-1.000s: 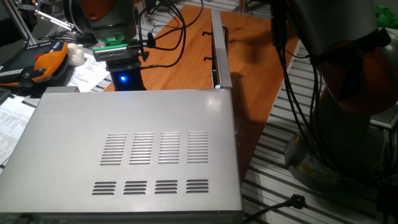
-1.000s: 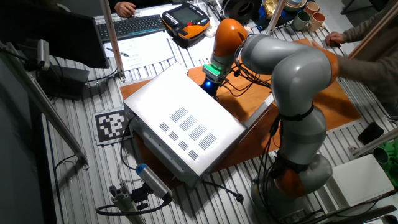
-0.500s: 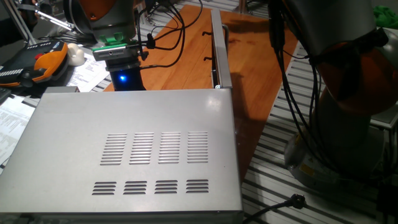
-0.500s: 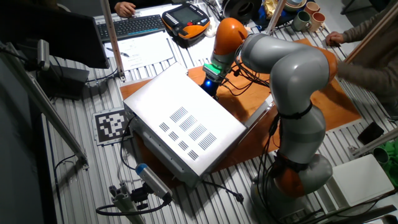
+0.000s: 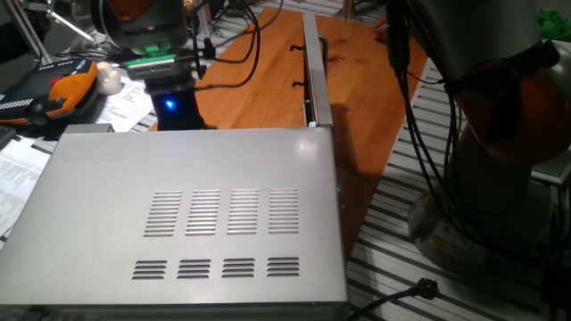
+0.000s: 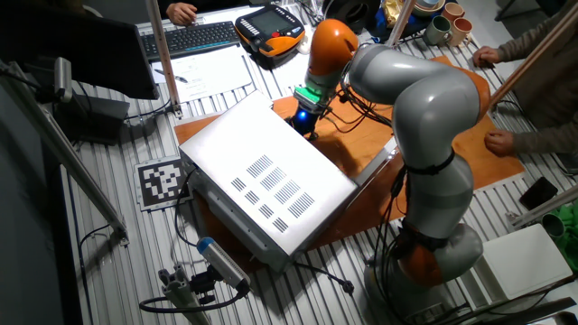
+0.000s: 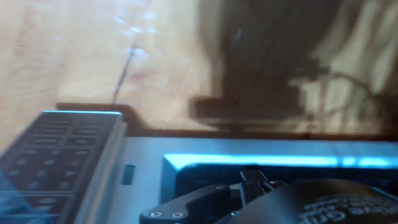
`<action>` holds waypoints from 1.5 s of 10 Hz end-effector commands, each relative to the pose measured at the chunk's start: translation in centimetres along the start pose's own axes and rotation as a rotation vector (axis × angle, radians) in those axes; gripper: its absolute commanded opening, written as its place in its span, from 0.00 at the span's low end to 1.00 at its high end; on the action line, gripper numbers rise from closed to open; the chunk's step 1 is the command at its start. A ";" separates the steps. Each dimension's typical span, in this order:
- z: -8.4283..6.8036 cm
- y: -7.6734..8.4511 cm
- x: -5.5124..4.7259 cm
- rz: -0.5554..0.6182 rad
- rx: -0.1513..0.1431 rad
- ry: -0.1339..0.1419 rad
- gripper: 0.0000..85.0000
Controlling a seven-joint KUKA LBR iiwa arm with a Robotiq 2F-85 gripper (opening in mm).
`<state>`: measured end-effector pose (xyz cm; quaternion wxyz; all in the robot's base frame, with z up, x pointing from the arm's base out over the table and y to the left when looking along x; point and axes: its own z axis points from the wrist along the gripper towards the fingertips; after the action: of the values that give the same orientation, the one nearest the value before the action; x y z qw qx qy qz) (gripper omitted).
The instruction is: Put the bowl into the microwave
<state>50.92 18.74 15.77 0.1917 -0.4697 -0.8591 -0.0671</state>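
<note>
The microwave [image 5: 192, 209] is a silver-grey box with vent slots on top; it also shows in the other fixed view [image 6: 262, 181]. Its door [image 5: 314, 71] stands open over the wooden table. My wrist with a green band and blue light [image 5: 165, 76] is just in front of the microwave's opening; the fingers below it are hidden by the microwave's top. The hand view shows the keypad [image 7: 56, 149], the blue-lit edge of the opening [image 7: 261, 160] and blurred dark gripper parts [image 7: 211, 199] at the bottom. No bowl shows in any view.
A white lump [image 5: 109, 78] and an orange pendant [image 5: 67, 89] lie at the far left. Cables hang from the arm [image 6: 424, 117]. A person's hand [image 6: 501, 142] rests on the wooden table's right side. Mugs [image 6: 442, 27] stand at the back.
My wrist has barely moved. A person's hand has come onto the table at the right in the other fixed view.
</note>
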 end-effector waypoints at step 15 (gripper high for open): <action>-15.2 -7.9 -11.0 -0.476 0.211 -0.366 0.00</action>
<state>53.71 3.37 25.87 0.0604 -0.2445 -0.9656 0.0647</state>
